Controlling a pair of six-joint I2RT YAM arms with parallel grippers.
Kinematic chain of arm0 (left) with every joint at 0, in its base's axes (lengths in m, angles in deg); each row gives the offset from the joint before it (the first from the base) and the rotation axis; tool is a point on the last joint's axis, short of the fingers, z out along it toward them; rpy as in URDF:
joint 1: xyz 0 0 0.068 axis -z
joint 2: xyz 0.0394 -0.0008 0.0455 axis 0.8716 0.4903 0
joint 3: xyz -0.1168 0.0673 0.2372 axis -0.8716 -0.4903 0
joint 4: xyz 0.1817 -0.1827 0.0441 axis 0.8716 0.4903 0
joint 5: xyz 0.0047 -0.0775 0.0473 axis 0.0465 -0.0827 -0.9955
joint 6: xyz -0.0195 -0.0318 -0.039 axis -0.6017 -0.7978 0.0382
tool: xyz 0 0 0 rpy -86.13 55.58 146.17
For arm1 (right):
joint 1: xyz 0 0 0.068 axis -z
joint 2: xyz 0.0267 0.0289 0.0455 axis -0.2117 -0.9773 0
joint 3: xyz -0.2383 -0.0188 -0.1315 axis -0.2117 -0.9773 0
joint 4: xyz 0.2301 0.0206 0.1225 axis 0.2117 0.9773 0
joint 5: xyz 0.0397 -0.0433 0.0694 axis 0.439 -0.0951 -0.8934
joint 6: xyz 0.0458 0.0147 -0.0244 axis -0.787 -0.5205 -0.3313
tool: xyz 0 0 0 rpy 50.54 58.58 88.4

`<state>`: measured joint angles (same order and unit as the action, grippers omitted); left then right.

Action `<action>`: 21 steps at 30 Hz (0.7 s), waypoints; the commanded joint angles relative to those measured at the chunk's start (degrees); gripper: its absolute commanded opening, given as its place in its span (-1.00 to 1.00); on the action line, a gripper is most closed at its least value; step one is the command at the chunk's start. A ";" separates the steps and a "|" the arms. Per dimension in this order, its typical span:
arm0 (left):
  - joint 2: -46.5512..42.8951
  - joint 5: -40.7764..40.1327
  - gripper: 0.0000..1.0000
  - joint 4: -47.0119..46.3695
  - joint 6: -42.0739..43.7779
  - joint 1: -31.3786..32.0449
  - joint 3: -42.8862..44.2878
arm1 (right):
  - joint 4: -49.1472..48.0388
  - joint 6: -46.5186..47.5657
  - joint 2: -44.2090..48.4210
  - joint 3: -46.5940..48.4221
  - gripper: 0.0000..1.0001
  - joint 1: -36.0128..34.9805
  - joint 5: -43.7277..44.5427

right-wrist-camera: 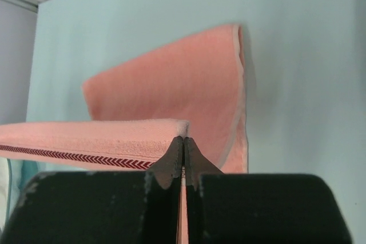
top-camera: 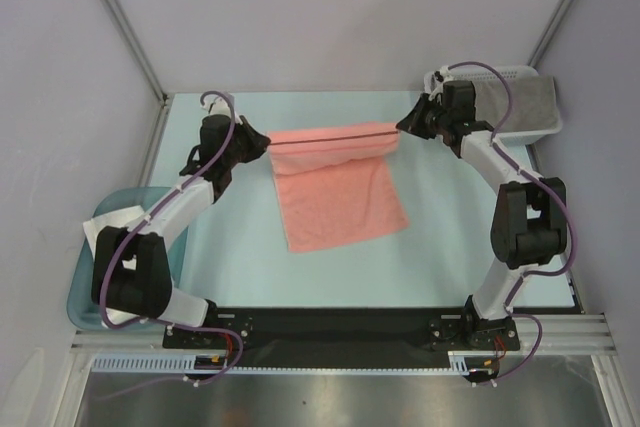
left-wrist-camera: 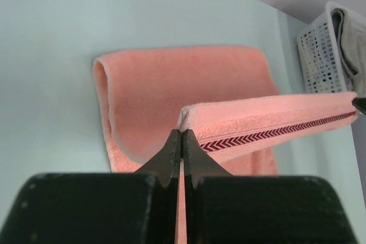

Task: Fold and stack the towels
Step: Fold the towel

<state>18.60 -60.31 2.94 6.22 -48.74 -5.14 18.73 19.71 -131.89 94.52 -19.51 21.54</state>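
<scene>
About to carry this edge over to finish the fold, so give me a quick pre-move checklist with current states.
1. Left gripper shut on a salmon-pink towel corner: ok.
2. Right gripper shut on the opposite corner: ok.
3. Held edge taut between them: ok.
4. Lower part square to the held edge: not ok, it lies skewed on the table.
5. Grey towel out of the path, in the basket: ok.

Overhead; wrist close-ups, towel (top-camera: 340, 197) seemingly shared
</scene>
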 commanded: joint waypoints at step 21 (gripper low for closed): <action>-4.76 -3.87 -0.99 16.65 5.17 -0.83 10.38 | 4.62 0.39 5.86 1.01 -1.00 -4.04 7.38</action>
<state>16.08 -62.69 17.13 8.65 -48.81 3.88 23.30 19.58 -128.68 95.97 -22.74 25.68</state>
